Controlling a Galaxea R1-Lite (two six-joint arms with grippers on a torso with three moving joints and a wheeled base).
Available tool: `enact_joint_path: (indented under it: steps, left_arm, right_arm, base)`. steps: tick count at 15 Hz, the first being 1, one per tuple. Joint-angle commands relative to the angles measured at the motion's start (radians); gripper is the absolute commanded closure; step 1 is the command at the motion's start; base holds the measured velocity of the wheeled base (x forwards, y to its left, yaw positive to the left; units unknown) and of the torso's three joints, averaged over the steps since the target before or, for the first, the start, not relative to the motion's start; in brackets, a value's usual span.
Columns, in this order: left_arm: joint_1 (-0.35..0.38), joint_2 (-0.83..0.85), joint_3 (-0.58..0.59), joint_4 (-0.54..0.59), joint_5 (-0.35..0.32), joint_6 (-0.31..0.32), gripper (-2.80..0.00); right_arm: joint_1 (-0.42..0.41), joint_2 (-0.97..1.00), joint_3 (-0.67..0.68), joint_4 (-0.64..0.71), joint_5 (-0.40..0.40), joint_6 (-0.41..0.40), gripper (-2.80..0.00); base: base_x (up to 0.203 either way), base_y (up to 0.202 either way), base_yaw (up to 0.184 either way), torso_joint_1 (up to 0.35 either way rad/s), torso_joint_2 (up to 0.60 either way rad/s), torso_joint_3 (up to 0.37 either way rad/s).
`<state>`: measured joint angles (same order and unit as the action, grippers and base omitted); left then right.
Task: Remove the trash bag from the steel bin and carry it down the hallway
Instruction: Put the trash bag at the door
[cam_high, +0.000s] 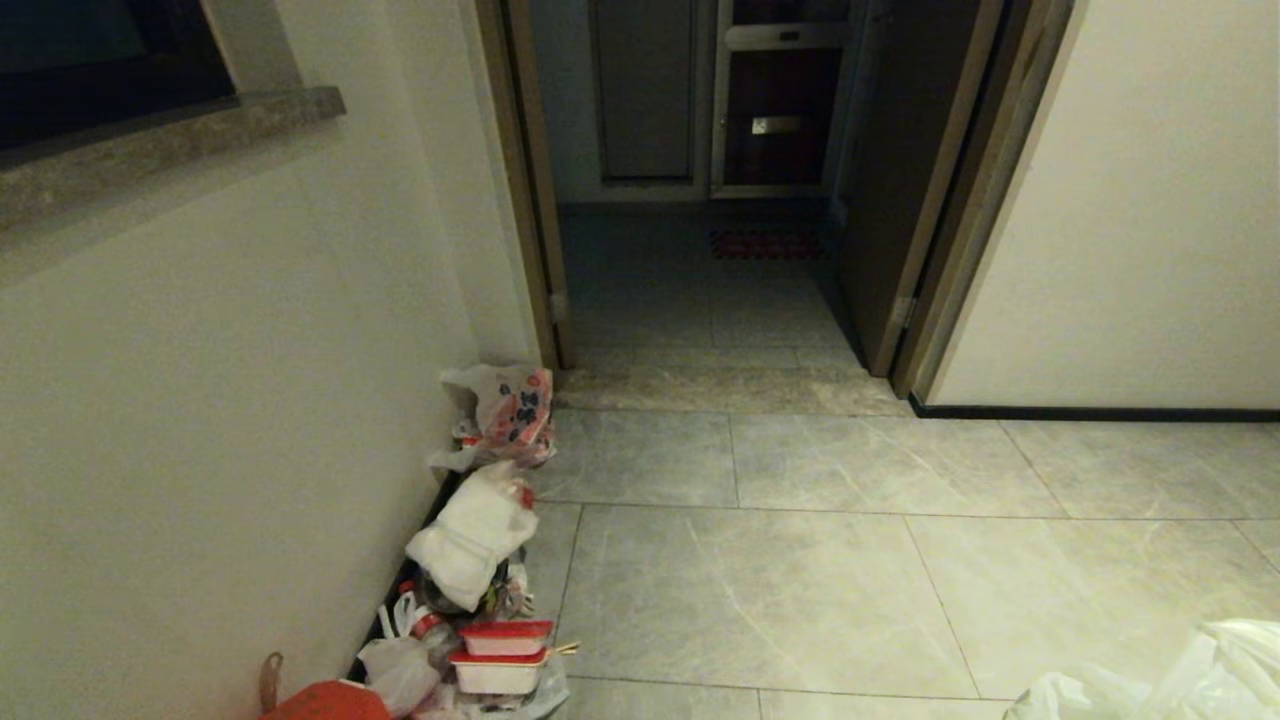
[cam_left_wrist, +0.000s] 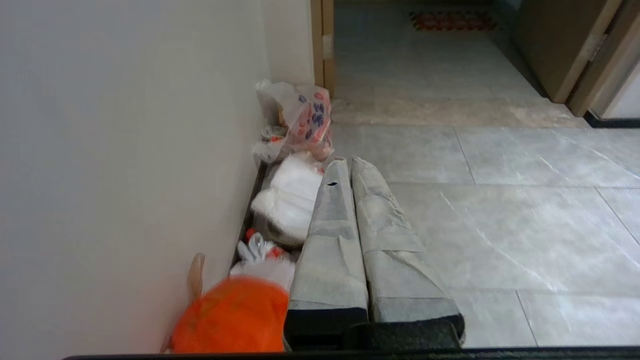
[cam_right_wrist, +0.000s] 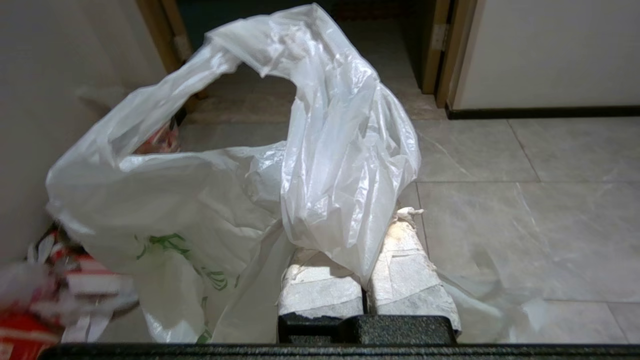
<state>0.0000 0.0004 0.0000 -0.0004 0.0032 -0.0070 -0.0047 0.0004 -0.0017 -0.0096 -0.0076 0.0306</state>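
**Inspector:** Where is the trash bag (cam_right_wrist: 320, 150)?

**Assistant:** In the right gripper (cam_right_wrist: 367, 280). Its two wrapped fingers (cam_right_wrist: 320, 287) are pressed together with a fold of the thin white plastic pinched between them. The bag billows above and beside the gripper, its mouth gaping, green print showing low on its side. In the head view only a crumpled white corner (cam_high: 1180, 680) shows, at about five o'clock in the frame.

**Inspector:** And the left gripper (cam_left_wrist: 345, 165)?

**Assistant:** Pressed together, fingers side by side and touching along their length, with nothing between them. It points level over the floor, towards the doorway.

**Inspector:** Surroundings?

**Assistant:** The hallway (cam_high: 800, 560) has grey marbled floor tiles and cream walls. An open doorway (cam_high: 700, 200) with dark wood frames stands at twelve o'clock, a red-patterned mat (cam_high: 765, 243) on the floor beyond it. A black baseboard (cam_high: 1090, 412) runs along the wall at two o'clock.

**Inspector:** Other refuse?

**Assistant:** A row against the left wall, from nine to seven o'clock in the head view: a printed pink-and-white bag (cam_high: 505, 410) nearest the door frame, then a white bundle (cam_high: 470, 535), then two stacked red-lidded containers (cam_high: 503, 655), and an orange-red bag (cam_high: 325, 700) at the frame's bottom edge. The items touch or overlap one another.
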Motion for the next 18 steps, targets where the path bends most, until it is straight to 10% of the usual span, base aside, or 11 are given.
enact_joint_path:
  steps: [1,11,18]
  left_arm:
    - [0.0,0.001,0.0,-0.001,0.0,-0.001,0.0]
    - [0.0,0.001,0.0,-0.001,0.0,-0.001,0.0]
    - [0.0,0.001,0.0,-0.003,0.0,-0.001,0.0]
  right_arm:
    - [0.0,0.001,0.0,0.0,0.0,0.0,0.0]
    - [0.0,0.001,0.0,0.0,0.0,0.0,0.0]
    - [0.0,0.001,0.0,0.0,0.0,0.0,0.0]
  base:
    - [0.192,0.0,0.004,0.004,0.0,-0.001]
    - [0.192,0.0,0.0,0.001,0.0,0.002]
    - [0.013,0.0,0.0,0.0,0.0,-0.001]
